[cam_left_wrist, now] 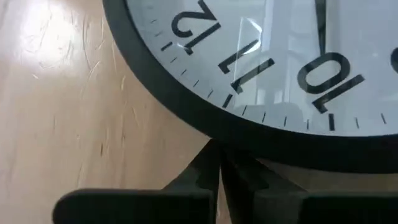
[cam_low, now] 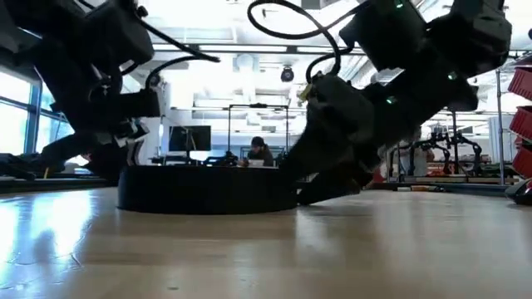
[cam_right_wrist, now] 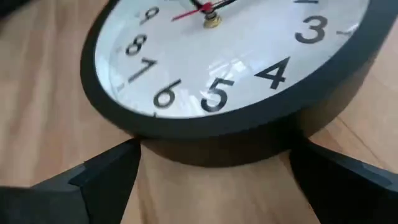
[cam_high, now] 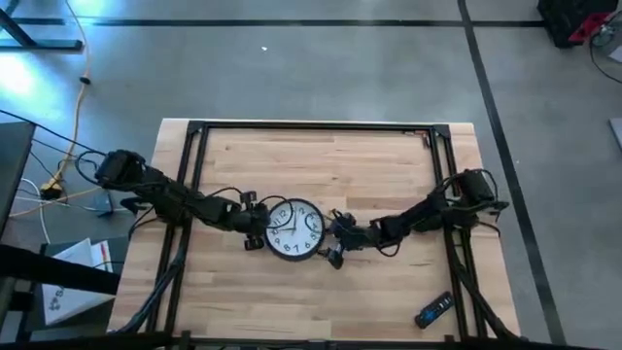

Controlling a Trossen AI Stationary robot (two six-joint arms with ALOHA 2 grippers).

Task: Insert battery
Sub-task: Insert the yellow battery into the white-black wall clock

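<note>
The scene is brightly and evenly lit from overhead. In the low view, strong backlight is cast by ceiling fixtures and a window, so both arms are reduced to near silhouettes, and a pale sheen is laid across the wooden table. Window-like reflections are seen on the clock glass in both wrist views. The near fingers are rendered soft and out of focus.
</note>
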